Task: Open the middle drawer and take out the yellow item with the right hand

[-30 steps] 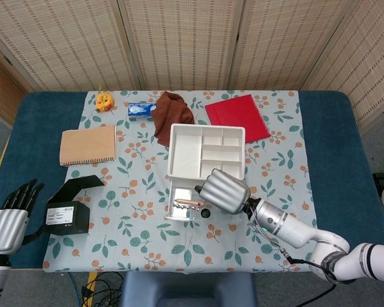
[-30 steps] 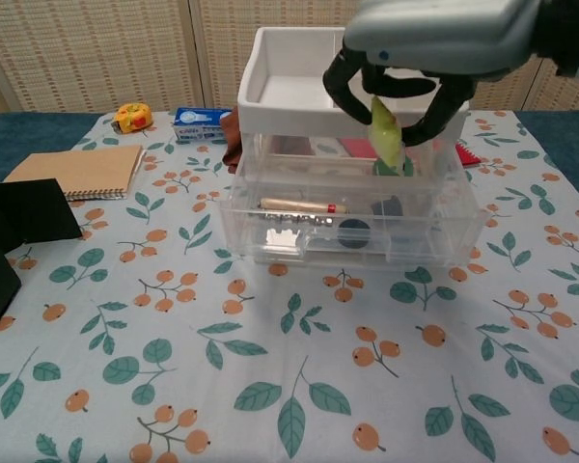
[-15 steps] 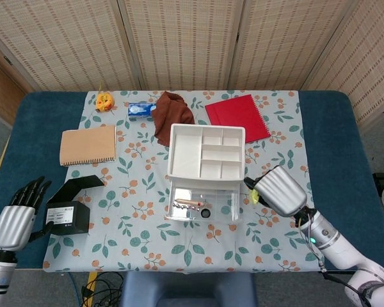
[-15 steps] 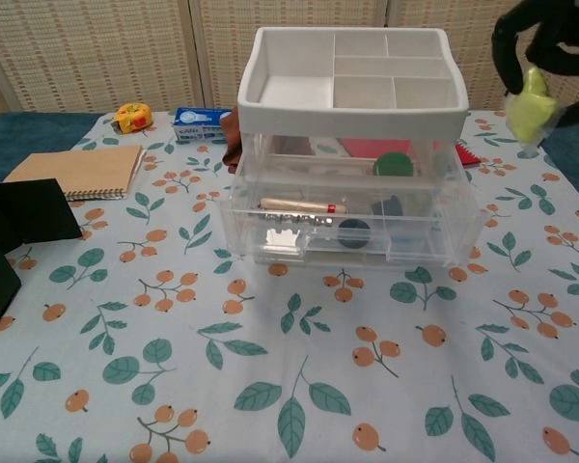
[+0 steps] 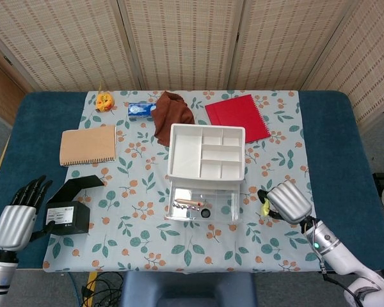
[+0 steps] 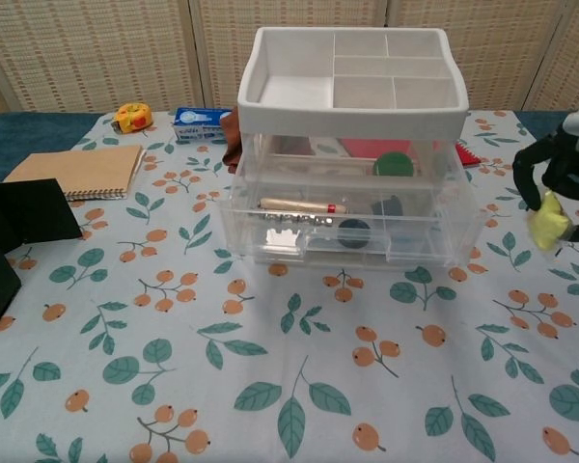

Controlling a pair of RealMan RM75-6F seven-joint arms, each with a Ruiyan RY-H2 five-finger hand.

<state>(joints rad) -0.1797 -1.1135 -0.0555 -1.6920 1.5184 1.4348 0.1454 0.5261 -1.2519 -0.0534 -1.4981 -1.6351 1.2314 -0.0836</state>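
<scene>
A clear drawer unit with a white divided top tray stands mid-table. Its middle drawer is pulled out and holds a brown pen-like item and a dark round piece; a green round thing is in the drawer above. My right hand is to the right of the unit, low over the cloth, and holds the yellow item in its dark fingers. My left hand hovers at the table's left front edge, fingers spread, holding nothing.
A black box sits front left near my left hand. A tan notebook, a yellow tape measure, a blue packet, a brown cloth and a red notebook lie further back.
My right hand lifted the yellow item out of the middle drawer, carried it right past the unit's side, and has come down toward the cloth. The left hand barely moved.
</scene>
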